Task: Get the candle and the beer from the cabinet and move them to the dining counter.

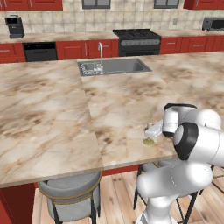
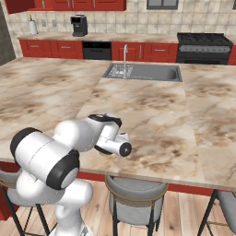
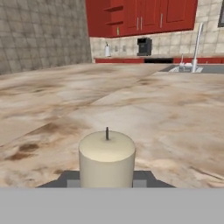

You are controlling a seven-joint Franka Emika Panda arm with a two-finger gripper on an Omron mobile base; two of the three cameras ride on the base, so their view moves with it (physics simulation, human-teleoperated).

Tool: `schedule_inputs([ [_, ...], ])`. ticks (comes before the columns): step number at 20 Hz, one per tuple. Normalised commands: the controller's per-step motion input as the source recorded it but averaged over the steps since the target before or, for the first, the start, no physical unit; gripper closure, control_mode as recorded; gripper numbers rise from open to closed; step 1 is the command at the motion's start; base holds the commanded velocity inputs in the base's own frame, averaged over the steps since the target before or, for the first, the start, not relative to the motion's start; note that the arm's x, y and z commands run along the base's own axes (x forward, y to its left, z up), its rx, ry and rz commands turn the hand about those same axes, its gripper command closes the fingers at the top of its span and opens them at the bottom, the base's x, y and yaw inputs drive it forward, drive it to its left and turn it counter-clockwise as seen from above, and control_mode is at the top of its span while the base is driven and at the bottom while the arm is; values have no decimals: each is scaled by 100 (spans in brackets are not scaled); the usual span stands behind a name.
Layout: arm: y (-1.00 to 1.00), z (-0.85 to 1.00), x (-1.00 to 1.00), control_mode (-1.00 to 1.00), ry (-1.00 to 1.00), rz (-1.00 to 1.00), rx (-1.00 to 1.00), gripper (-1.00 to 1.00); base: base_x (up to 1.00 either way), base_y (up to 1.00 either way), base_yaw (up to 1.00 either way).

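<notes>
- The candle [image 3: 106,159] stands upright on the dining counter [image 1: 48,113], near its front edge, cream wax with a dark wick
- Its brass base [image 1: 148,141] rests on the marbled stone
- The gripper [image 3: 106,180] has its jaws pinching the candle from both sides
- The steel sink [image 1: 114,67] lies well beyond, mid-counter
- Red cabinet [image 3: 142,16] hangs on the far wall

Matt cream wax candle [image 3: 106,159], polished marbled stone dining counter [image 1: 48,109], steel sink [image 1: 114,66].
</notes>
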Motion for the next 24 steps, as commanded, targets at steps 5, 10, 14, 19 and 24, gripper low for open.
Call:
schedule_inputs([
  [5,0,0,0,-100,0,0,0,100,0,0,0],
  [10,0,0,0,-100,0,0,0,-100,0,0,0],
  [14,0,0,0,-100,0,0,0,-100,0,0,0],
  [19,0,0,8,-100,0,0,0,-100,0,0,0],
  [24,-6,16,11,-100,1,0,0,-100,0,0,0],
])
